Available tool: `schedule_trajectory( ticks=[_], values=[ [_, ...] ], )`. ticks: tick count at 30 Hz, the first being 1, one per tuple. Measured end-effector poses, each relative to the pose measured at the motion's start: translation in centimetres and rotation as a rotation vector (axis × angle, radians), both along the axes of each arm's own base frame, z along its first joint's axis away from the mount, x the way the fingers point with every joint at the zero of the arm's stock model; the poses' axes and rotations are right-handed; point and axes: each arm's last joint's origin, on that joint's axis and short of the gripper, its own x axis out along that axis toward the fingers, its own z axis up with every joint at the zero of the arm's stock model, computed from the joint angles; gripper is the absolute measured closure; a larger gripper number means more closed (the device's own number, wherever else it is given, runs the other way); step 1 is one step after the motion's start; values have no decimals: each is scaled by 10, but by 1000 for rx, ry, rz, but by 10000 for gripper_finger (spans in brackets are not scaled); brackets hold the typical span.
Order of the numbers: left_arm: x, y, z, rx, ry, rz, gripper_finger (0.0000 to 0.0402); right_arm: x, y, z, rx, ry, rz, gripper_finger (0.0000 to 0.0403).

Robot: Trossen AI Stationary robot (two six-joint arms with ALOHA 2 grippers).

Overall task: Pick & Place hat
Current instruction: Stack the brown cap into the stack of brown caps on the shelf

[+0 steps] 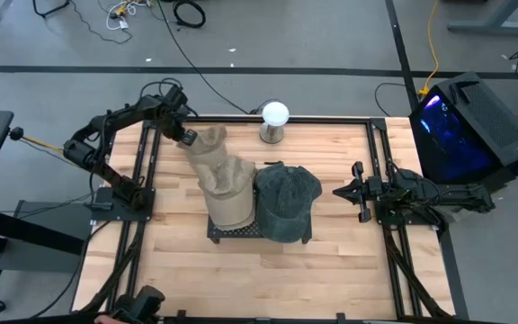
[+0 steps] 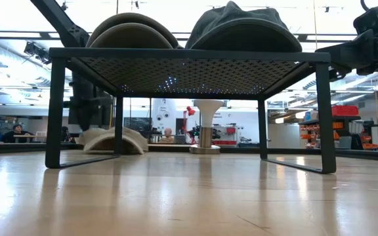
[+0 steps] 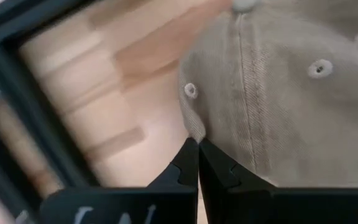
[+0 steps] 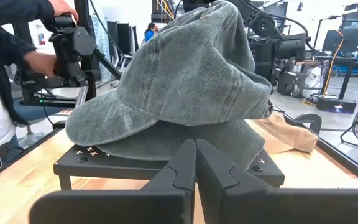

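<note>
Wooden table [image 1: 331,261] held unlabelled caps: left gripper [image 1: 187,137] pinched the tan cap [image 1: 207,148], right gripper [image 1: 342,192] sat closed, empty.

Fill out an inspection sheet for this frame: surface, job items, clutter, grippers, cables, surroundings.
Surface: wooden table, bare around the rack.
Job's things: tan caps and grey caps stacked on a black mesh rack; one more tan cap off the rack's far-left corner.
Clutter: white-domed stand at the far edge.
Grippers: left gripper shut, at that tan cap; right gripper shut, empty, waiting right of the rack.
Cables: loose on the floor beyond the table.
Surroundings: lit computer case; a person nearby.
</note>
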Motion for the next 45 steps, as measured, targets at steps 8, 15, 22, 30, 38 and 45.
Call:
schedule_trajectory(
  ticks=[8,15,22,30,38,45],
  values=[
    [-2,-2,0,-9,35,33,397,0,0,0,0,0,0,388],
    [0,-2,2,-13,-21,-2,374,0,0,0,0,0,0,388],
    [-1,-6,13,17,-60,17,290,0,0,0,0,0,0,388],
    [-1,-7,15,13,-67,35,177,0,0,0,0,0,0,388],
    [14,-2,35,82,-99,-185,159,0,0,0,0,0,0,388],
    [29,-3,41,153,-95,-487,171,0,0,0,0,0,0,388]
  ],
)
